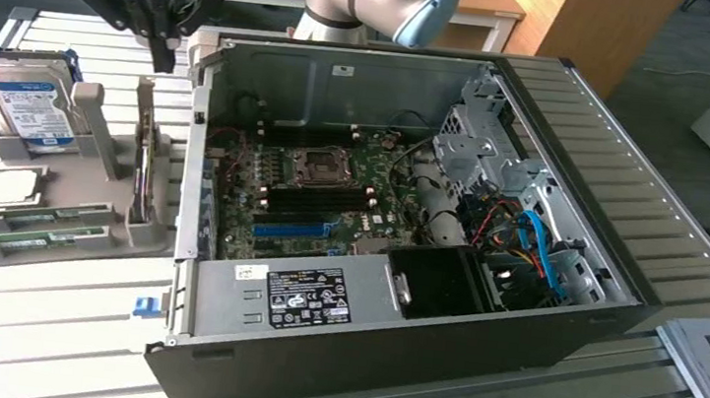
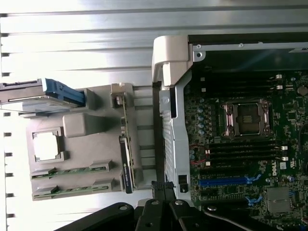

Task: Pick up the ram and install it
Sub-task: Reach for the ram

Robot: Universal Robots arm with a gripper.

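1. Exterior view. The claw (image 1: 165,58) hangs above the table with its fingers pressed together and nothing between them. It stands over the far end of the grey fixture (image 1: 111,233), just beside the open computer case (image 1: 341,74).
2. Exterior view. The ram (image 1: 41,219) stands on edge in a holder at the fixture's near end. It is below the claw, toward the exterior view's left, and well apart from it. Its long axis runs across the view. A second green stick (image 1: 36,244) lies parallel just beside it, nearer the camera.
3. Exterior view. A thin board (image 1: 143,172) stands on edge in the fixture's slot, almost under the claw, with its long axis running far to near. Whether it is a further stick cannot be told.
4. Exterior view. The fixture also holds a hard drive (image 1: 24,103) propped upright and a square processor (image 1: 13,185) lying flat. The case holds the motherboard (image 1: 309,189).
5. Wrist view. The claw (image 2: 162,186) shows closed, empty tips. They sit between the fixture (image 2: 82,122) and the case wall, apart from both.
6. Wrist view. The ram (image 2: 72,172) and the second green stick (image 2: 72,189) lie on the fixture's side away from the case. Both run parallel to the black slots (image 2: 240,149) on the motherboard (image 2: 288,144).
7. Wrist view. The thin board (image 2: 124,139) runs crosswise to those slots. The slots appear unoccupied, so I judge that no stick is installed.
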